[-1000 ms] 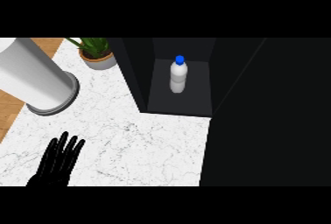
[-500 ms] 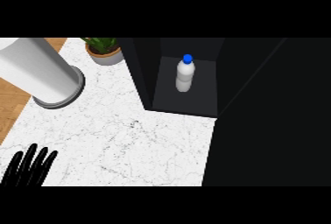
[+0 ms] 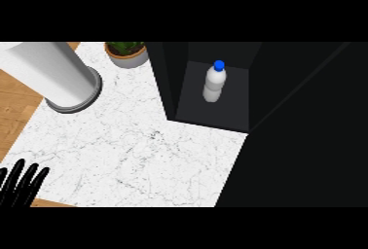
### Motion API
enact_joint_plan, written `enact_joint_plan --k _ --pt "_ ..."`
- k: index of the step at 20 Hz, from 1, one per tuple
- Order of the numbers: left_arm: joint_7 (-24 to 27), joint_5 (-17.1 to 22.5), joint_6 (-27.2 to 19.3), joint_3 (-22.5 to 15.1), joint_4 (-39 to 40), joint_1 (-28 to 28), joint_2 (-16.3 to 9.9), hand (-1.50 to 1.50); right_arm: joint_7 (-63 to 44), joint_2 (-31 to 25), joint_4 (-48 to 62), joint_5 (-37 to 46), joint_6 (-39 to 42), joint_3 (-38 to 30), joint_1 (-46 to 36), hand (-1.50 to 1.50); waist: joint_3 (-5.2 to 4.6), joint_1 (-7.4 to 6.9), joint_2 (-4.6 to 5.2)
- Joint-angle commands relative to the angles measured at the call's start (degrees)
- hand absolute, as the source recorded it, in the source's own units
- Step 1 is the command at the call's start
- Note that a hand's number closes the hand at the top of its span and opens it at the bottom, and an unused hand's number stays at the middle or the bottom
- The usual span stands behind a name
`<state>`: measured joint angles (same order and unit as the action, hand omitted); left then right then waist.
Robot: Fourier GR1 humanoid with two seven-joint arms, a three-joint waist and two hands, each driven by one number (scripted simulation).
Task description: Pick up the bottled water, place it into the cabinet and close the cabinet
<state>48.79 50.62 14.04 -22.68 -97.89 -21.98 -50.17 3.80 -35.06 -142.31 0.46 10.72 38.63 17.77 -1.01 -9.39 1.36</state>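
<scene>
Head view. The bottled water (image 3: 214, 83) is standing upright inside the open cabinet (image 3: 173, 82), well away from and up to the right of the left hand (image 3: 20, 185), which is showing at the lower left corner with its fingers straight and released, grasping nothing. The right hand is not appearing in the view. Between the left hand and the cabinet the marble counter (image 3: 137, 151) is lying bare; a tall white cylinder (image 3: 61, 73) is standing above the hand, and a potted plant (image 3: 127, 52) is sitting further up, just beside the cabinet's left wall.

Step in hand, as judged: closing the cabinet, the placing appearing done. The dark panel (image 3: 309, 131) filling the right side is probably the open door. To do this well, the pushing hand should be meeting the door near its free edge and swinging it smoothly, keeping clear of the bottle so that it is not being knocked over.

The bottle is looking pale and translucent, waisted at mid-height, with a bright blue cap.
</scene>
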Motion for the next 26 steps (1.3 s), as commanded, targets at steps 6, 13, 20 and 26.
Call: enact_joint_plan --k 6,13,20,26 --pt "0.27 0.89 3.12 1.71 0.43 -0.07 -1.97 -1.5 -13.79 8.23 5.22 -3.87 -0.47 6.62 -10.04 1.5 -0.05 -1.25 0.59" --pt "-0.18 2.55 4.23 4.16 0.35 0.93 -3.34 -1.5 -18.93 15.68 11.01 -9.65 -3.13 3.22 -15.48 1.5 0.14 -1.54 1.31" --pt "-0.33 3.04 5.25 4.79 0.97 0.04 -3.56 -1.5 -22.44 22.78 17.71 -18.62 -3.76 0.21 -20.36 1.5 0.29 -1.47 1.27" --pt "-1.42 4.7 5.93 6.83 1.57 -0.29 -5.03 -1.5 -24.84 25.75 28.25 -27.44 -1.83 -7.22 -28.94 1.5 0.53 -0.36 0.72"
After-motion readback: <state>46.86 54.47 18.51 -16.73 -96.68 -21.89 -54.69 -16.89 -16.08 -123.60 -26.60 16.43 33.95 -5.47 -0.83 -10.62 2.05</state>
